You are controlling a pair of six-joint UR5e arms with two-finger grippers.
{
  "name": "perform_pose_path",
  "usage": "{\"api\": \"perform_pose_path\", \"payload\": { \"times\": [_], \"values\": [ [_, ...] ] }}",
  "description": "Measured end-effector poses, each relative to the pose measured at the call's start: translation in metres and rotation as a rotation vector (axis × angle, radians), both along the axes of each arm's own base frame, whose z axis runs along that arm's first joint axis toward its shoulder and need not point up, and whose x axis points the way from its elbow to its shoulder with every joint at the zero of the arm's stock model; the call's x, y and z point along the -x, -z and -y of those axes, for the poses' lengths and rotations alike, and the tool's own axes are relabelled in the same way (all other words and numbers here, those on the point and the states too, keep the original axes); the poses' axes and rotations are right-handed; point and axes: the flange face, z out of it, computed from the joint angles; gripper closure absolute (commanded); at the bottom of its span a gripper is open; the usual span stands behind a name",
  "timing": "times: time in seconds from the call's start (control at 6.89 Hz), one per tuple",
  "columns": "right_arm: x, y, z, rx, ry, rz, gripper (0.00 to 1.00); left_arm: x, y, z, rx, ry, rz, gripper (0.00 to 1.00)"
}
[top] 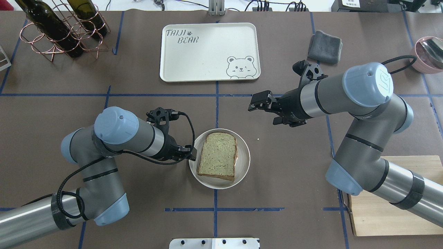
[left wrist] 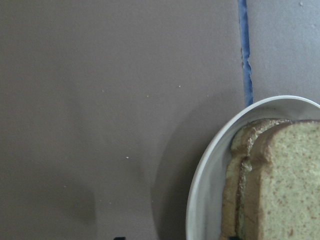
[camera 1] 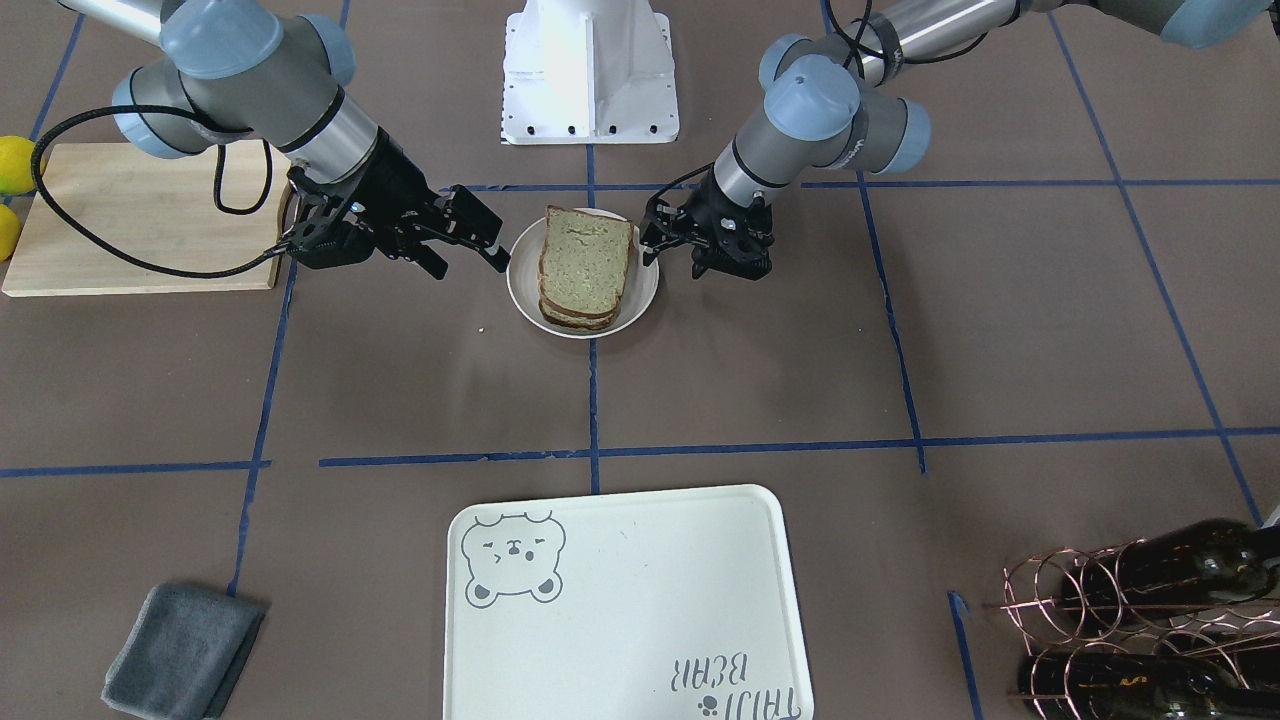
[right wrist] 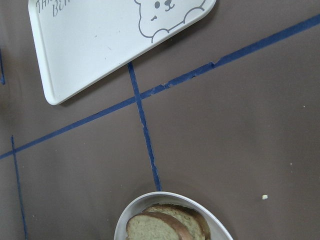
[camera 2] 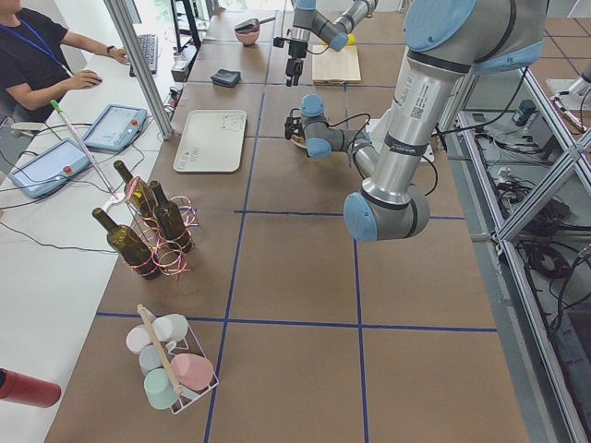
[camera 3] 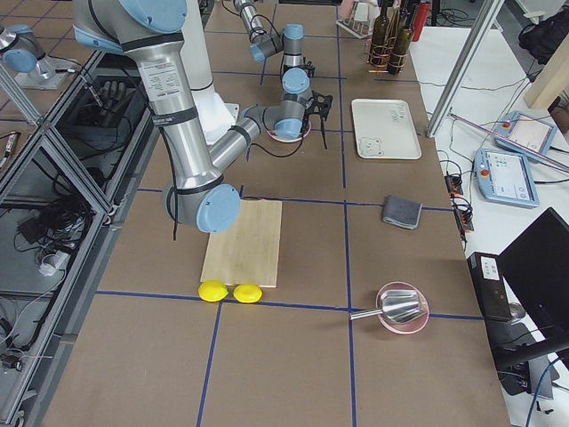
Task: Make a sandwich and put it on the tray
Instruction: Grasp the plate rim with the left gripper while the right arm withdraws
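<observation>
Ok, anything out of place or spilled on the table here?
Only minor things. The sandwich slices sit slightly offset, with a lower crust peeking out, on the small plate. One pale crumb lies on the table beside it. The tray holds nothing yet.

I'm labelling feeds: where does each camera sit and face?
Front-facing: across table, facing robot; both arms, base.
Overhead: behind robot, looking down; both arms.
Exterior left: left table end; left arm nearest.
Exterior right: right end; right arm nearest.
Left wrist: over plate rim; no arm.
Right wrist: over tray, plate; no arm.
Wrists share plate.
</observation>
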Motion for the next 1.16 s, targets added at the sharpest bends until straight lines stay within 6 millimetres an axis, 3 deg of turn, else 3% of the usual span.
{"api": "perform_pose_path", "payload": {
  "times": [0.44, 0.58, 0.73, 0.87, 1.16],
  "values": [
    [-0.004, 0.000, 0.003, 0.000, -0.007, -0.006, 0.00, -0.009, 0.001, 0.001, 0.000, 0.000, 0.004, 0.55],
    [-0.004, 0.000, 0.003, 0.000, -0.007, -0.006, 0.00, -0.013, 0.002, 0.002, 0.001, -0.002, 0.005, 0.61],
    [-0.005, -0.001, 0.003, 0.001, -0.008, -0.007, 0.00, -0.018, 0.002, 0.000, 0.007, -0.005, 0.007, 0.87],
    [-0.005, -0.001, 0.003, 0.001, -0.009, -0.008, 0.00, -0.021, 0.001, -0.001, 0.023, -0.002, 0.009, 1.00],
    [-0.006, -0.002, 0.003, 0.001, -0.009, -0.008, 0.00, -0.021, 0.003, -0.002, 0.043, 0.004, 0.005, 1.00]
  ]
}}
